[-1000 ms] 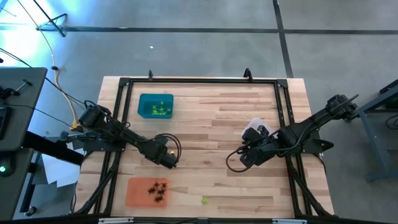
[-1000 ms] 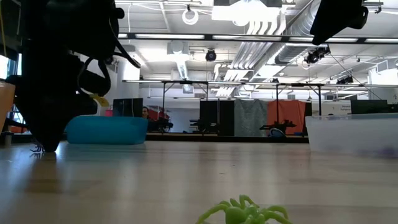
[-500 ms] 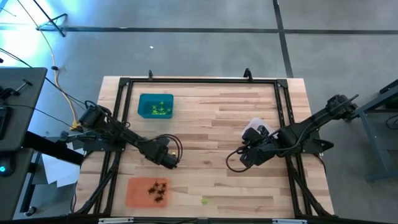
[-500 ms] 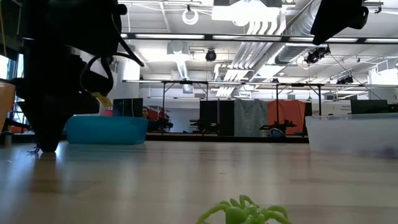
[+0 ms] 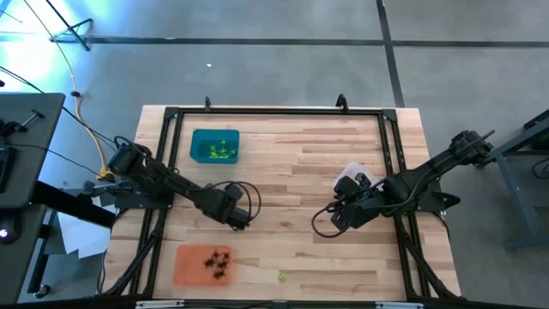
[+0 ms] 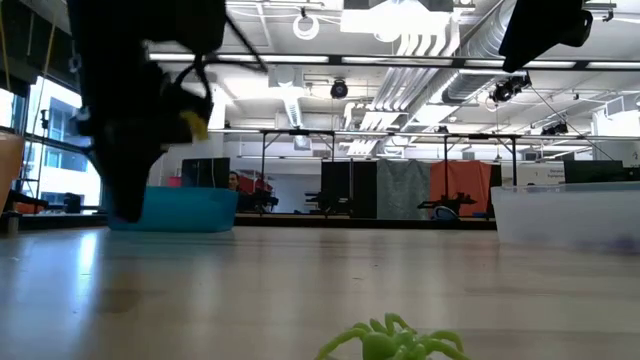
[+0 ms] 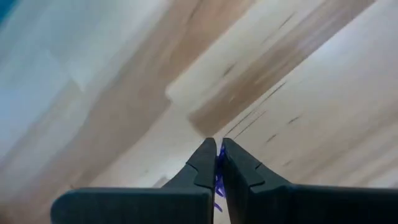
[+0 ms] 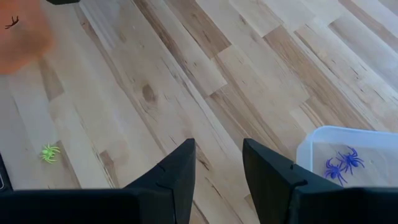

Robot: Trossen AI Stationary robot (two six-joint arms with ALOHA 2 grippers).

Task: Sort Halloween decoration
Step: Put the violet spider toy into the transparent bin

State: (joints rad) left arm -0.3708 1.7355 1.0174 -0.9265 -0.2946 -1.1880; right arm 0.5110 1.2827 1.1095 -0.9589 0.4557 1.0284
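My left gripper (image 5: pixel 241 220) is over the middle-left of the table, shut on a tiny purple spider (image 7: pixel 217 182). It shows as a dark shape in the low view (image 6: pixel 128 205). My right gripper (image 5: pixel 336 221) is open and empty, right of centre, and its fingers show apart in the right wrist view (image 8: pixel 217 163). One yellow-green spider (image 5: pixel 282 276) lies on the table near the front edge, and also shows in the low view (image 6: pixel 393 342). Two purple spiders (image 8: pixel 339 163) lie in the clear tray (image 8: pixel 373 140). My left gripper pinches the purple spider between its two fingers (image 7: pixel 205 163). Only a sliver of purple (image 7: pixel 218 185) shows in the slit between them, so which part of the spider is held cannot be told. The fingers point down at the table, slanting.
A teal tray (image 5: pixel 196 137) with yellow-green spiders stands at the back left. An orange tray (image 5: pixel 184 266) with black spiders stands at the front left. The clear tray (image 5: pixel 350 176) lies under my right arm. Bare wood lies between the two grippers.
My left gripper has gone toward the table's right edge and risen a little off the table top, having just shut on the purple spider.
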